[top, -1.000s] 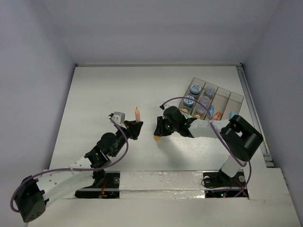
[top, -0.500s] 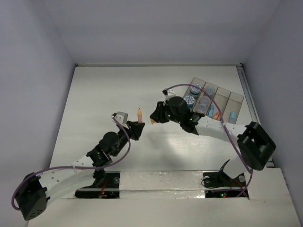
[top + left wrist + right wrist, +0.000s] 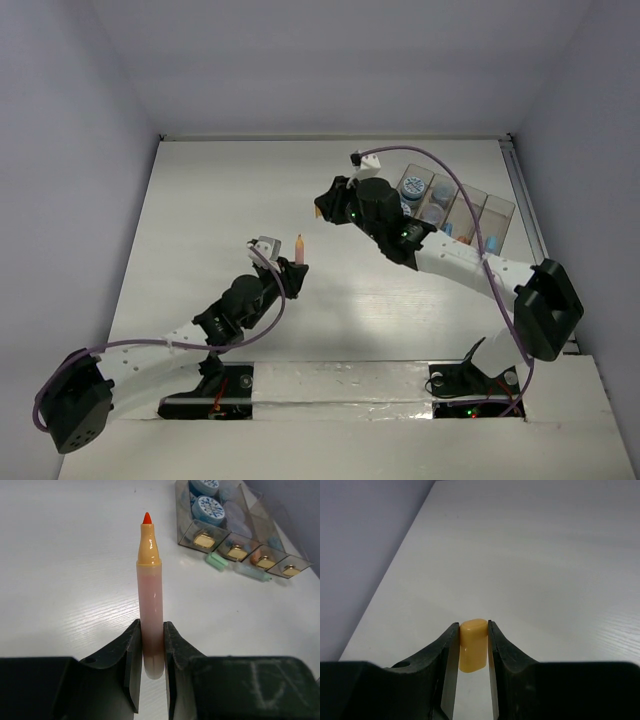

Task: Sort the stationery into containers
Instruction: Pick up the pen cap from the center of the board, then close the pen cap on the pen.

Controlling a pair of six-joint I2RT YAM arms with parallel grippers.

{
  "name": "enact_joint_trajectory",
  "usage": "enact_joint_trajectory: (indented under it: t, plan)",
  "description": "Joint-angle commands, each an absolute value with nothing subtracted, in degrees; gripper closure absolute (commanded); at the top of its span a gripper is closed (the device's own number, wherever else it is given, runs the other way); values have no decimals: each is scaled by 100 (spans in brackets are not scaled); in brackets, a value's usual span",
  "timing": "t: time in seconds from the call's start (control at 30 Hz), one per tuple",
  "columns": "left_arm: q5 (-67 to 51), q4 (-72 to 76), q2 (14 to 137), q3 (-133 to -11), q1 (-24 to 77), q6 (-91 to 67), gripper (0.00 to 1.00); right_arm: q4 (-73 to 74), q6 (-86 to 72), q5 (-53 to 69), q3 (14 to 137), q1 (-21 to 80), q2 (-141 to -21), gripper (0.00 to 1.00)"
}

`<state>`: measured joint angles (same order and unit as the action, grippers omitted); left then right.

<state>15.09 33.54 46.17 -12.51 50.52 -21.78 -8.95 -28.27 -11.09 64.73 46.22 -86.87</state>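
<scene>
left pincer (image 3: pixel 151 635) clamps the uncapped orange marker (image 3: pixel 150 600) upright, tip free; right pincer (image 3: pixel 472 630) grips what looks like its cap (image 3: pixel 472 647), likely for recapping before the organiser box (image 3: pixel 235 535).

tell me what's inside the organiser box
Two round blue tubs in one end compartment of the organiser box; the rest is blurred, partly covered by the right arm.

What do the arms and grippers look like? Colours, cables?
Left arm and right arm: white links, black joints, purple cable along each. Left gripper and right gripper: black jaws, pale camera block at each wrist. Faint scrawl on the left's housing.
</scene>
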Motion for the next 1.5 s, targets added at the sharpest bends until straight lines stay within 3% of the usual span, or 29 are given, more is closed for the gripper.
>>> enact_joint_trajectory:
  t: [0.0,1.47]
  plan:
    - [1608,3472,4833,-1599,5027,-2259,100,-862,-2585,-1704,6794,4789,-8798,99]
    - [1898,3542,5335,-1907,5027,-2329,100,-800,-1898,-3023,7313,5915,-9255,96]
